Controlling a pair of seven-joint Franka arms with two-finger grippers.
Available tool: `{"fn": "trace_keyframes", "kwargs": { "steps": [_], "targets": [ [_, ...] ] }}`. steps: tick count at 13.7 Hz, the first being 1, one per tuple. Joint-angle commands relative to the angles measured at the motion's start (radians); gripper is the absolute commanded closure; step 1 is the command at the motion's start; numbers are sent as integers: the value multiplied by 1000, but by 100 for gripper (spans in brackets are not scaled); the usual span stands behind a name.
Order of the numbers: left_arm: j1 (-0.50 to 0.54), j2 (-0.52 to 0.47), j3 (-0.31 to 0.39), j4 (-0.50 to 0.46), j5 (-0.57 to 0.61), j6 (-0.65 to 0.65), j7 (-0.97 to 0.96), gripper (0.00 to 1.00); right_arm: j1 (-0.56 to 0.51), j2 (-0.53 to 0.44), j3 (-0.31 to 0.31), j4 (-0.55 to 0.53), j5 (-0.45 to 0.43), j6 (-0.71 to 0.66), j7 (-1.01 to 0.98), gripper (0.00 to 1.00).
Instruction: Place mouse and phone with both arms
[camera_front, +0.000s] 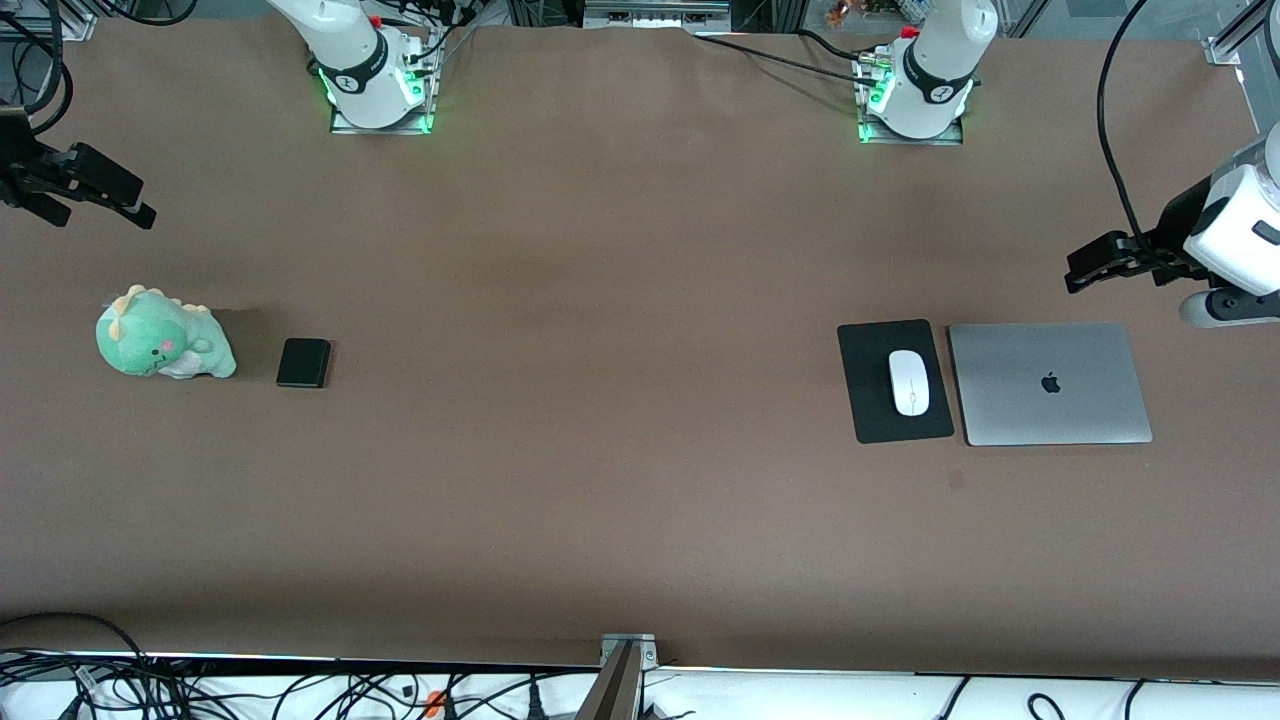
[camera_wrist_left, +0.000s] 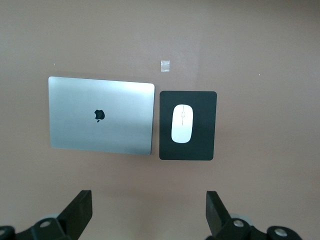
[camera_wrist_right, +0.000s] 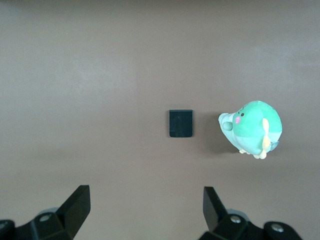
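Mouse (camera_wrist_left: 182, 123) lies flat on mouse pad (camera_wrist_left: 187, 125), just beside closed laptop (camera_wrist_left: 101, 115), ahead of left gripper (camera_wrist_left: 147, 212), well clear of its 2 spread fingers (camera_wrist_left: 80, 210). Phone (camera_wrist_right: 180, 123) lies on table (camera_front: 600, 400) beside green plush (camera_wrist_right: 252, 128), ahead of right gripper (camera_wrist_right: 145, 210), fingers apart, no contact.

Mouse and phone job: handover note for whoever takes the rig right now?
Left gripper: open, holding nothing, in the air by the left arm's end of the table.
Right gripper: open, holding nothing, in the air by the right arm's end.
Mouse: on the black mouse pad, beside the closed laptop, untouched.
Phone: flat on the table beside the green plush dinosaur, toward the right arm's end, untouched.
Done: nothing grasped.
Left: pick up and place both. The left gripper looks best placed for the mouse, the right for the phone.
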Motion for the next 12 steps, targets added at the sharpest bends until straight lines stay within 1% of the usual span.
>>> {"fn": "trace_keyframes", "kwargs": {
  "steps": [1, 8, 12],
  "targets": [
    [4, -1, 1, 14, -18, -2, 21, 0, -5, 6, 1, 1, -3, 13, -21, 0],
    [4, -1, 1, 14, -20, -2, 21, 0, -5, 22, 3, 1, -40, 47, -21, 0],
    [4, -1, 1, 13, -20, -2, 21, 0, -5, 22, 6, 0, -40, 47, -18, 0]
  ]
}}
